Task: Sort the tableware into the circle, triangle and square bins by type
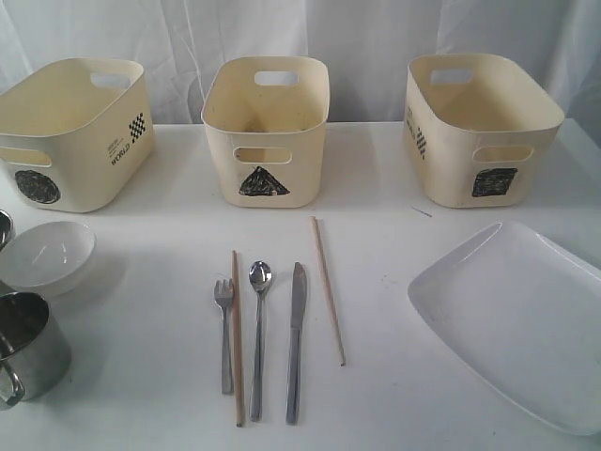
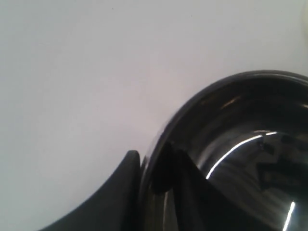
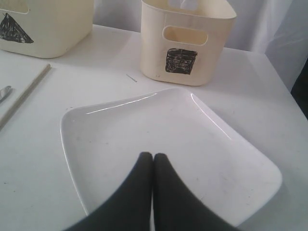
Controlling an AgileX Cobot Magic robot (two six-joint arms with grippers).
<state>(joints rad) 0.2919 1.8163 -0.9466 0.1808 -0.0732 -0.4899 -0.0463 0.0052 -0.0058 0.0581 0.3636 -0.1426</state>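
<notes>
Hands: left hand (image 2: 151, 162) straddles the steel mug (image 2: 226, 120) rim, clamped or not unclear; right hand (image 3: 153, 158) clenched, empty, over the white rounded-square plate (image 3: 120, 130).

Exterior cam sits out front, up high, looking down across the surface (image 1: 394, 395). Left wrist cam is jammed right up against a steel mug (image 2: 231, 125), pointing down. Right wrist cam hangs low over the plate (image 3: 144, 139), facing the square bin (image 3: 187, 43); exterior catches both of those too.
</notes>
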